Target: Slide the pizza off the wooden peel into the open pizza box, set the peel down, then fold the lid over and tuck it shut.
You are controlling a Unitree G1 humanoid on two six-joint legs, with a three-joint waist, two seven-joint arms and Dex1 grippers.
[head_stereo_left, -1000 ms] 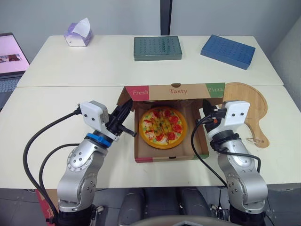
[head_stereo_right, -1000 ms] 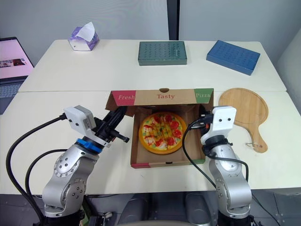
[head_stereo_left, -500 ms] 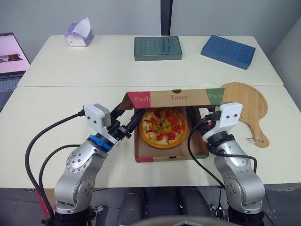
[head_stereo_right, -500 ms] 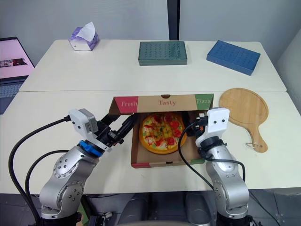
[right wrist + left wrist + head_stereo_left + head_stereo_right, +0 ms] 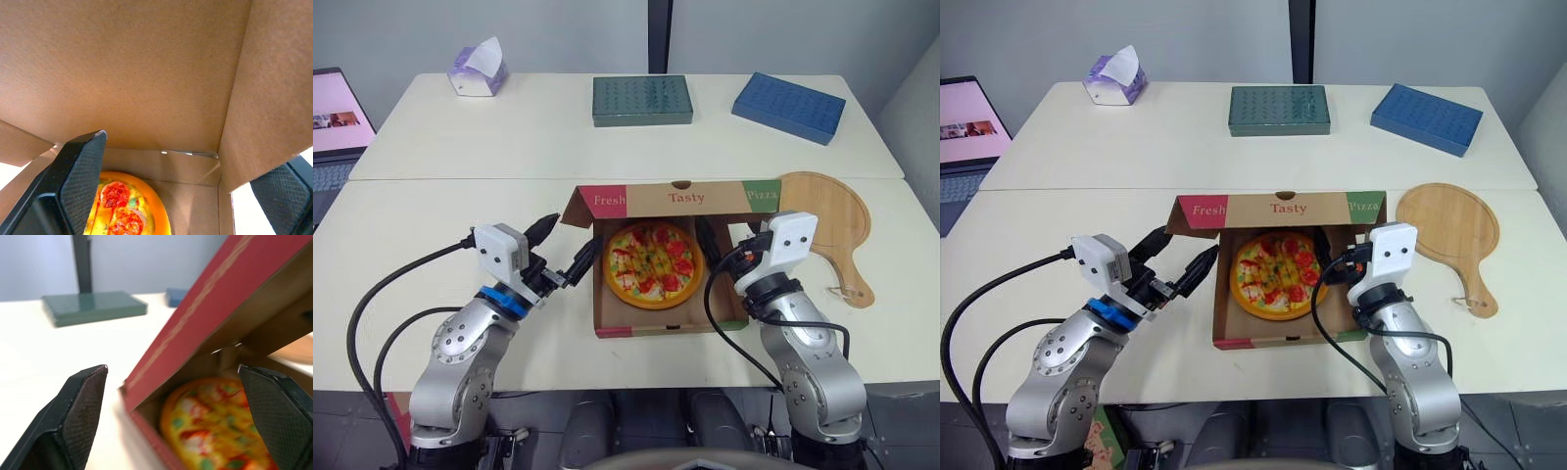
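Observation:
The pizza [image 5: 653, 264] lies inside the cardboard pizza box [image 5: 625, 323] in the middle of the near table. The box lid [image 5: 671, 199], printed "Fresh Tasty Pizza", stands at the far edge and leans a little over the pizza. My left gripper [image 5: 566, 245] is open just left of the box, its fingers [image 5: 78, 416] spread wide beside the lid's red edge [image 5: 205, 298]. My right gripper [image 5: 724, 243] is open at the box's right wall, under the brown lid underside [image 5: 146, 73]. The wooden peel [image 5: 827, 230] lies flat to the right of the box.
On the far table are a tissue box [image 5: 477, 70], a green flat box [image 5: 641, 100] and a blue flat box [image 5: 788, 106]. A laptop [image 5: 333, 127] stands at the far left. Bare tabletop lies left of my left arm.
Both grippers have gone from shut to open. My left gripper has drawn back from the box's left flap. The lid has tipped slightly forward over the pizza.

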